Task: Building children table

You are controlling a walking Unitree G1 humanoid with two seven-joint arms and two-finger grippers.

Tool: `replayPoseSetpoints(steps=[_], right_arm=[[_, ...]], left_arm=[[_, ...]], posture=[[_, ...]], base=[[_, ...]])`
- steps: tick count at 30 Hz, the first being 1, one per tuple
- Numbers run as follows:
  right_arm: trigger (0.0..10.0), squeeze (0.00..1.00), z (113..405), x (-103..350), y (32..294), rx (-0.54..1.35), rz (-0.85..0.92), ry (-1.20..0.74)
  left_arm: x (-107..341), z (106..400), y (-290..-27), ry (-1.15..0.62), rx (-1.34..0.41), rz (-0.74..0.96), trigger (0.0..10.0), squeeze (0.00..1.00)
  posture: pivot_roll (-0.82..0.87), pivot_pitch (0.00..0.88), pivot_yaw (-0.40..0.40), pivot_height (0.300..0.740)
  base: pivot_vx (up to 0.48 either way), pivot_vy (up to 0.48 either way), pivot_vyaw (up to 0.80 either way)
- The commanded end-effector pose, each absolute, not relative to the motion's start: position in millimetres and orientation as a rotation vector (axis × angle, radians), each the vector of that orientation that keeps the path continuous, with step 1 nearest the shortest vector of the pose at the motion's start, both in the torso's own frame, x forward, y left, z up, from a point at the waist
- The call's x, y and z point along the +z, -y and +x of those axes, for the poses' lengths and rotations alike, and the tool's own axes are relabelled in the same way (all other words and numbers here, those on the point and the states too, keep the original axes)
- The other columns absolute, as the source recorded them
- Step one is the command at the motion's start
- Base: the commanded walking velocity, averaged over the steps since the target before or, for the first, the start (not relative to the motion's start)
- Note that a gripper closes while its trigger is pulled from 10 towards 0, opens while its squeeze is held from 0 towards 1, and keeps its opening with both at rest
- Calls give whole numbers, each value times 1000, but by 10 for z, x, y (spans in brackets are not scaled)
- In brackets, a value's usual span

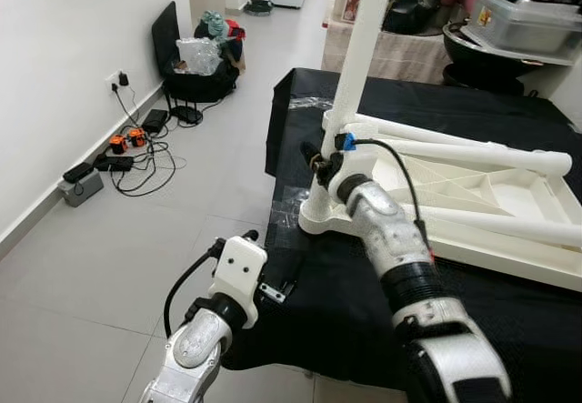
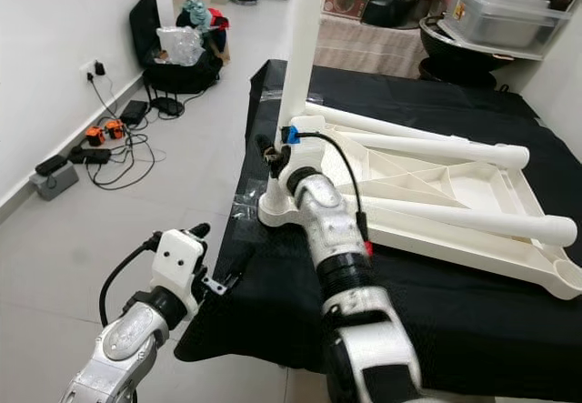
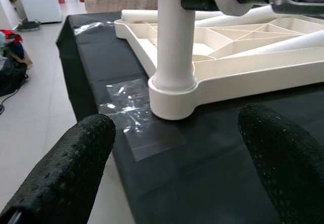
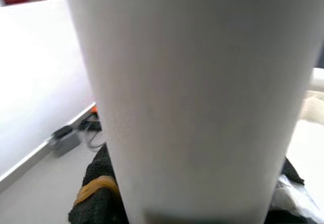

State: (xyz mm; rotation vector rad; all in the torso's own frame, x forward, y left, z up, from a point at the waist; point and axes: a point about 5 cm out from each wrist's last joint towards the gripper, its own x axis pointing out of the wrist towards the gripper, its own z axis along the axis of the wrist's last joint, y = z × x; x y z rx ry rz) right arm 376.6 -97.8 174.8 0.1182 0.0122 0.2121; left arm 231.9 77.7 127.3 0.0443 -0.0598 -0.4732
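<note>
Right gripper was clamped on the upright table leg; left gripper hung spread at the bench's near corner.

Nearest, the left gripper (image 3: 177,168) hovered with its fingers (image 3: 66,168) well apart, just off the black-draped bench (image 1: 364,321). Beyond it, the right gripper (image 1: 325,159) gripped the white table leg (image 1: 364,48) standing in the corner socket of the upturned white tabletop (image 1: 473,194) on the bench. Farther off, cables (image 1: 136,162) and a black bag (image 1: 195,80) lay on the floor by the wall.
</note>
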Motion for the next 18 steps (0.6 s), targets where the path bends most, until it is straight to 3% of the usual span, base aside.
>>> replayPoseSetpoints(steps=[1, 4, 5, 18], right_arm=[[10000, 0, 3746, 1685, 960, 173, 125, -55], [10000, 0, 3739, 1736, 872, 187, 130, -16], [10000, 1000, 3737, 1768, 859, 207, 130, 13], [10000, 1000, 3639, 1714, 984, 167, 150, 86]], left_arm=[[1249, 2314, -754, 49, -477, 42, 10000, 0], [1249, 2315, -748, 49, -477, 41, 10000, 0], [1249, 2315, -745, 49, -477, 40, 10000, 0], [1239, 2322, -754, 46, -476, 42, 10000, 0]], posture=[[50, 0, -102, 740], [46, 0, -102, 740], [47, 0, -102, 740], [44, 0, -96, 740]], base=[[0, 0, 0], [0, 0, 0], [0, 0, 0], [0, 0, 0]])
